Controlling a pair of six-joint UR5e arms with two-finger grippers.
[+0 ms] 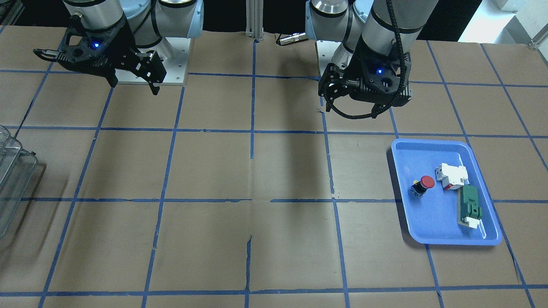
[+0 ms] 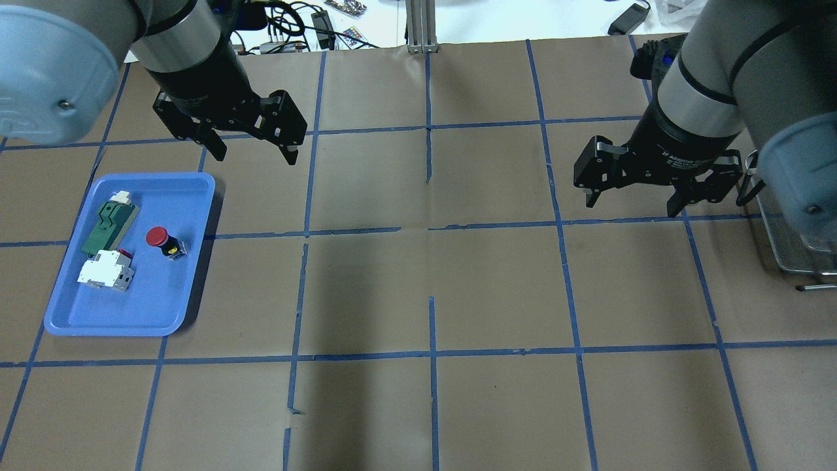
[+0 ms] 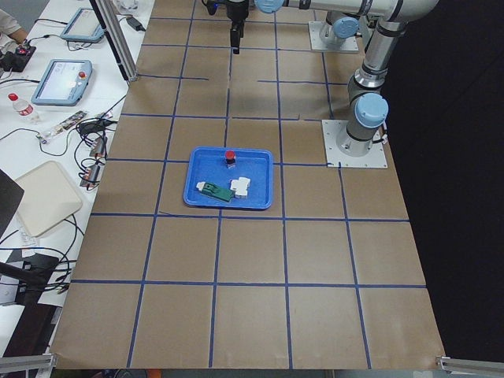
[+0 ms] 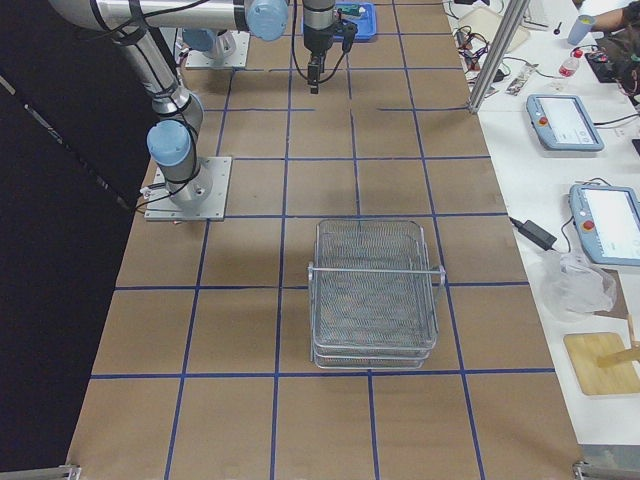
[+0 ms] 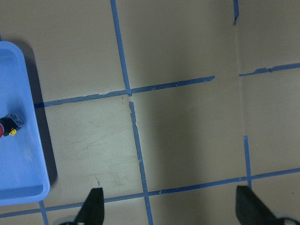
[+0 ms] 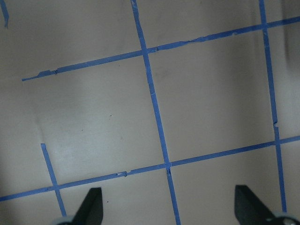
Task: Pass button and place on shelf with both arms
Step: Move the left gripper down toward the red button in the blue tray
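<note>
Nothing is picked yet. The small push-button switch with red mushroom cap and black cylindrical body [image 2: 162, 241] stands upright in the blue plastic tray [image 2: 137, 314] at the robot's left end of the table. The silver wire-mesh shelf [image 4: 375, 300] sits at the right end, well apart, so a mid-table hand-over looks necessary.

Left gripper [image 2: 256, 156]: black fingers [image 5: 93, 208] are spread wide with nothing between. It hovers over bare paper just past the tray's far corner, not over the button. Right gripper [image 2: 631, 204]: also spread and empty, hovering near the shelf.

Risks, my read:
- The button is round and standing upright, so an off-centre pinch likely tips it or squirts it out.
- The white plastic block with red marks [image 2: 104, 269] is just beside the button, and the flat green block [image 2: 108, 221] is near. A finger coming down on that side could hit or drag them, so the tray's open side is the better approach.
- The tray is probably loose, and a finger catching its rim would shift everything.
- Hand-over: the part is tiny, so the first grasp may leave the second gripper little to take. An early release means a drop.
- The shelf's handle bar [image 4: 375, 270] spans its top and could block a straight-down placement.
</note>
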